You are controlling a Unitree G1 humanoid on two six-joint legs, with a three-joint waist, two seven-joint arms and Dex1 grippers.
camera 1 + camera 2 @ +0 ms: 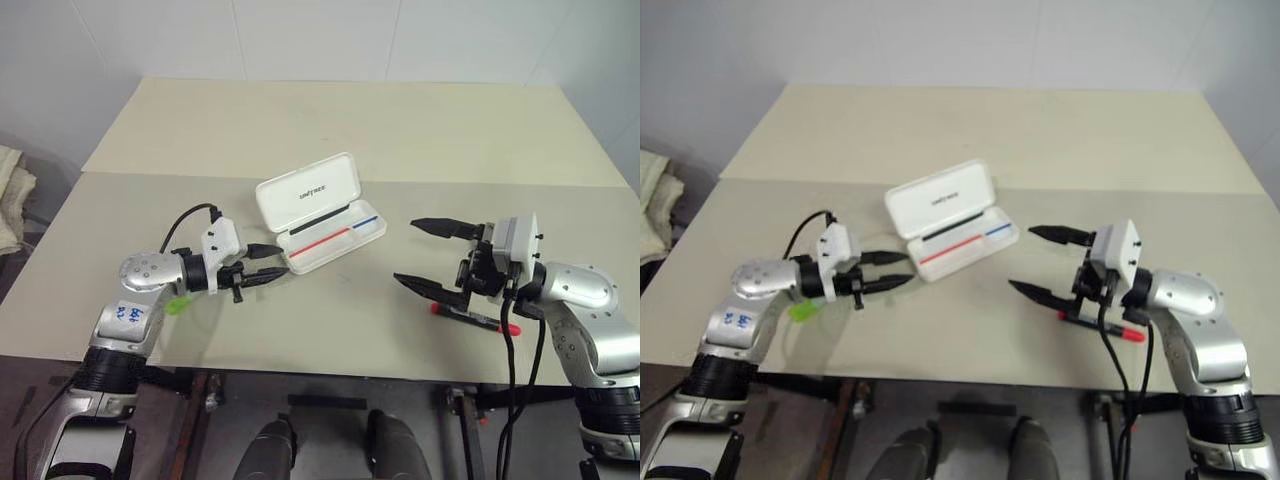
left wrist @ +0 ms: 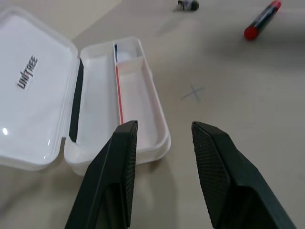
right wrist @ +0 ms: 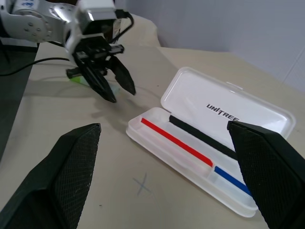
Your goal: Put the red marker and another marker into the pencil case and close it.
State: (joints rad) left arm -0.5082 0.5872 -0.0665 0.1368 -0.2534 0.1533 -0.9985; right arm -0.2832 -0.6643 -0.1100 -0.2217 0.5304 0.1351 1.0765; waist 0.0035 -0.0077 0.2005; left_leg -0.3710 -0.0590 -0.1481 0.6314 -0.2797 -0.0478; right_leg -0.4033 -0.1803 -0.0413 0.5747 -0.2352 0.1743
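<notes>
One case (image 1: pixel 318 211) mid-worktop (image 1: pixel 400 130), lid flung open toward the far side, tray showing one red stripe, one blue, one black. Nothing loaded in it. One red marker (image 1: pixel 478 318) flat on the near right, partly hidden under the right claw (image 1: pixel 424 256). One green marker (image 1: pixel 178 305) on the near left, just a tip peeking out from beneath the left wrist. Left claw (image 1: pixel 270 262) just left of the case's near corner, partly spread, pinching nothing. Right claw spread wide, empty, well right of the case.
</notes>
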